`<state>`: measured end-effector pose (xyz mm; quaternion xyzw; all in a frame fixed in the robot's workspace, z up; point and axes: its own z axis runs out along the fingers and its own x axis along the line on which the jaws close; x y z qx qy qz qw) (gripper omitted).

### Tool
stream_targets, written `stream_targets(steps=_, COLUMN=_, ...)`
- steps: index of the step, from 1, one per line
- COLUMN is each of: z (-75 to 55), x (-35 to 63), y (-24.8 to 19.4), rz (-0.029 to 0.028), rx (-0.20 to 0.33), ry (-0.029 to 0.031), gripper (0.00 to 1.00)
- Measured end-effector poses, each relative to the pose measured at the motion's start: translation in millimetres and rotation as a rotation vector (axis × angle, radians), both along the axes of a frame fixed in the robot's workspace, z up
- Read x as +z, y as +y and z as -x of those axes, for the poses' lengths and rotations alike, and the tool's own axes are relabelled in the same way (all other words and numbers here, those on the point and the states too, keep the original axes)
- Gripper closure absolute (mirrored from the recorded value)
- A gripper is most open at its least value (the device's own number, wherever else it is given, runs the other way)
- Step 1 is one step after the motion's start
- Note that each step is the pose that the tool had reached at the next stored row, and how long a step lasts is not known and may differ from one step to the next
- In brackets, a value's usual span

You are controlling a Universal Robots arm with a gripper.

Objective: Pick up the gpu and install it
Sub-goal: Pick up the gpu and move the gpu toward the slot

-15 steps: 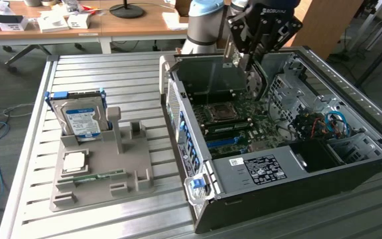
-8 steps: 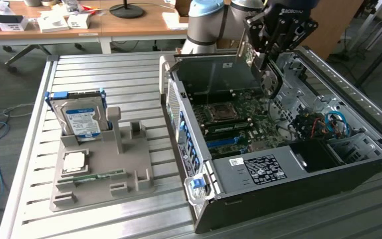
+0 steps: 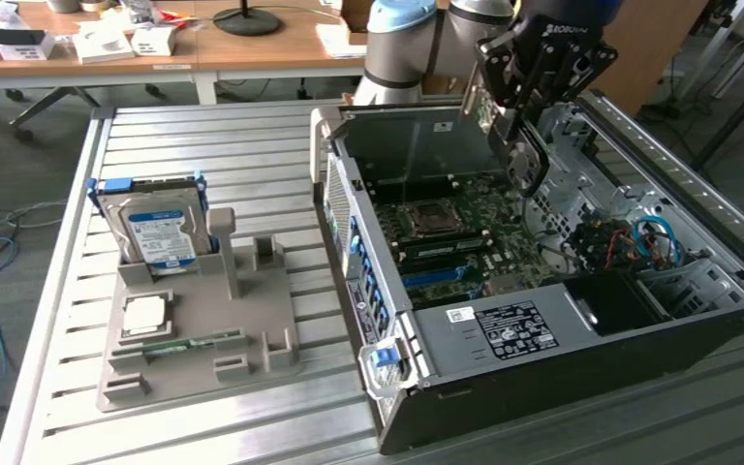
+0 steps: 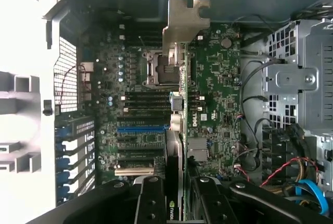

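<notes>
Gpu (image 4: 182, 130) is up in the air over the open computer case (image 3: 502, 368), well above the green motherboard (image 4: 218, 78). The hand (image 4: 179, 203) is clamped on it, with one black finger (image 4: 151, 198) on each flat side. I think it is held this way so the card cannot slip or tip.

The card stands on its thin edge, not flat. That looks right for pushing its bottom edge into a long slot, like the blue slot (image 4: 143, 128) below. The card does not touch the board.

Seen from the wrist, the gpu looks like a long, thin, dark strip. A tan-grey metal bracket (image 4: 184, 21) sticks out at its far end.

Out on the tabletop (image 3: 217, 145), a hard drive (image 3: 159, 232) stands in a grey holder (image 3: 204, 358), well apart from the case.
</notes>
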<state>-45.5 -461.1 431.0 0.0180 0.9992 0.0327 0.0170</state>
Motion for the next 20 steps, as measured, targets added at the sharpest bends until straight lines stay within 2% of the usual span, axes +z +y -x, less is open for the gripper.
stream_targets(steps=4, z=-0.1, x=-6.9, y=0.0, rz=0.0002, rx=0.0, ry=0.0001, gripper=0.74)
stream_targets(steps=8, z=-1.5, x=-7.1, y=0.0, rz=0.0001, rx=0.0, ry=0.0, gripper=0.74)
stream_targets(steps=12, z=-10.4, x=-7.3, y=-0.1, rz=-0.0001, rx=0.0, ry=0.0001, gripper=0.74)
stream_targets(steps=16, z=-11.3, x=-7.3, y=0.0, rz=-0.0001, rx=0.0, ry=0.0, gripper=0.74)
stream_targets(steps=20, z=-11.3, x=-13.0, y=0.0, rz=-0.0001, rx=0.0, ry=0.0001, gripper=0.74)
